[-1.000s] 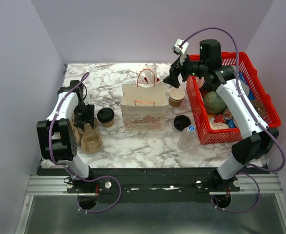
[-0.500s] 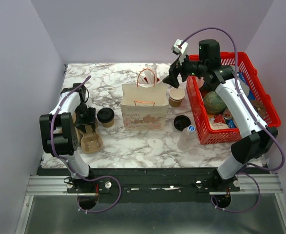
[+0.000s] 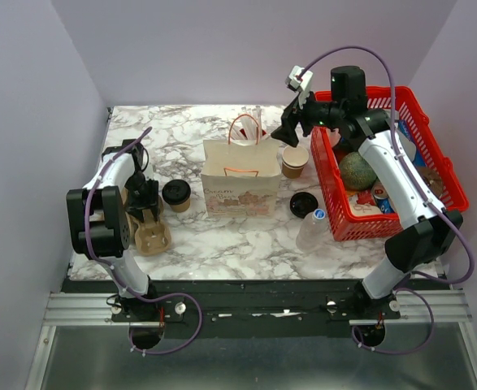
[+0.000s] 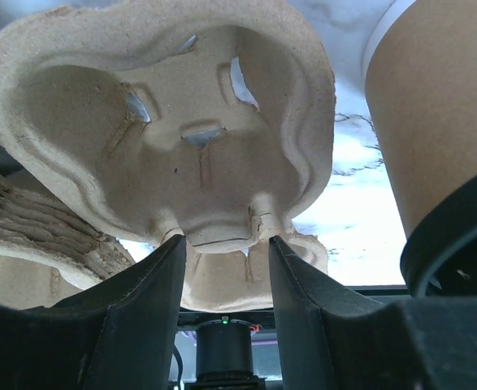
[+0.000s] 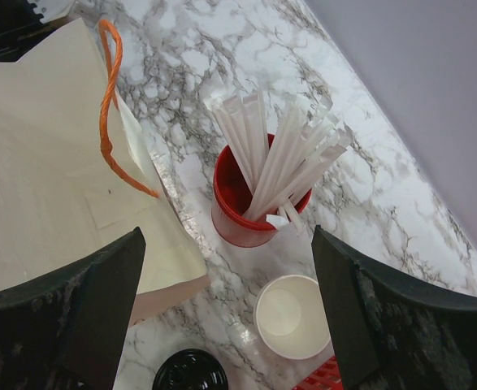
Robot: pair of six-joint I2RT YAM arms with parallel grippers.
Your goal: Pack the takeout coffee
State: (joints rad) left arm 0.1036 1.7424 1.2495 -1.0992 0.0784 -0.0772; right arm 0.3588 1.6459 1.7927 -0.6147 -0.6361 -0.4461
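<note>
While the takeout coffee is standing on the marble surface, just left of the paper bag, we are seeing the left fingers right beside it, pinching the middle bump of a brown cup tray. The right fingers are hanging wide apart, holding nothing, above a red cup full of white straws.

A white table veined in grey carries a tan takeout coffee with a black lid, a cream paper bag with orange handles, a red basket at right, a red cup of white straws, and beige pulp cup carriers at left.
</note>
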